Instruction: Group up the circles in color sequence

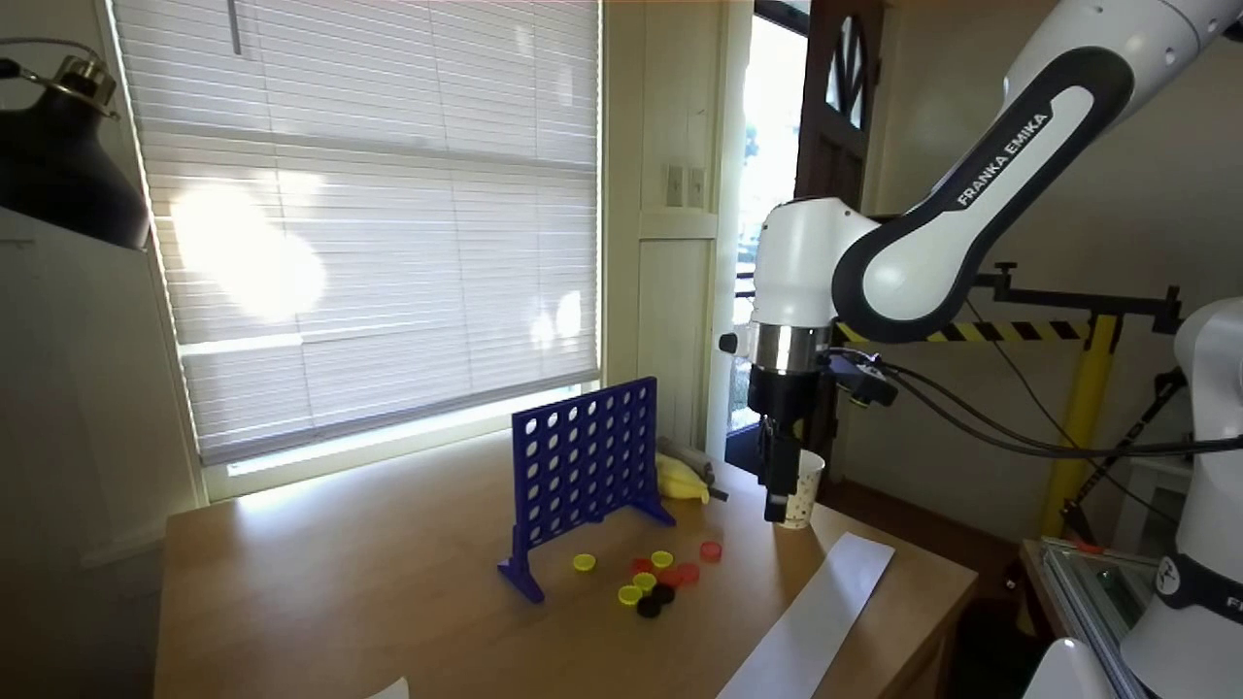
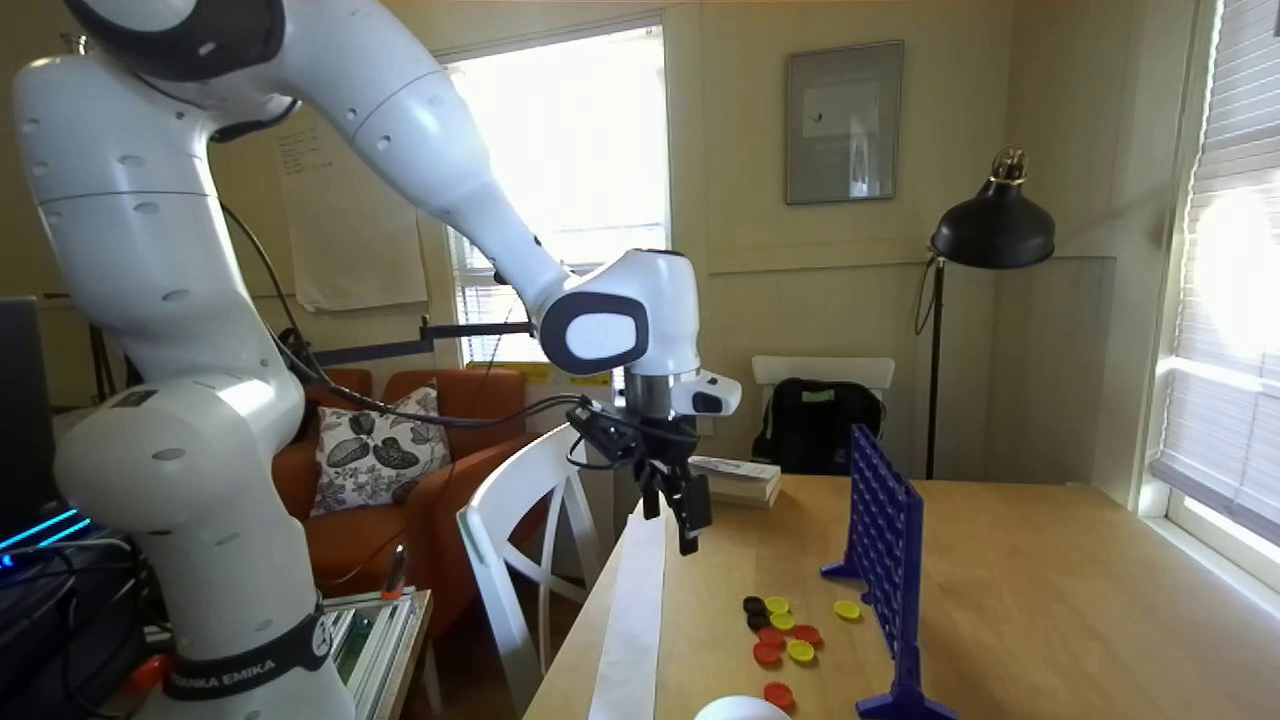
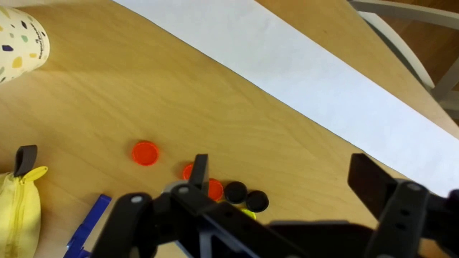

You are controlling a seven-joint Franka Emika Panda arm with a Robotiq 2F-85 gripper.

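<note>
Black two-fingered gripper (image 3: 279,172), jaws spread wide; nothing held. Round red, yellow and black plastic discs (image 1: 645,582) lie untouched.

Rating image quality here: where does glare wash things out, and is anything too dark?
In both exterior views, sunlight bleaches patches of the blinds; in an exterior view, the far window is mostly washed out white; in the wrist view, the tool is very dark and the black discs show little surface detail.

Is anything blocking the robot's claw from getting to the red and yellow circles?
Nothing visible stands between the open gripper and the red circles or yellow circles. The blue grid stands on their far side, and the paper cup is off to one side.
</note>
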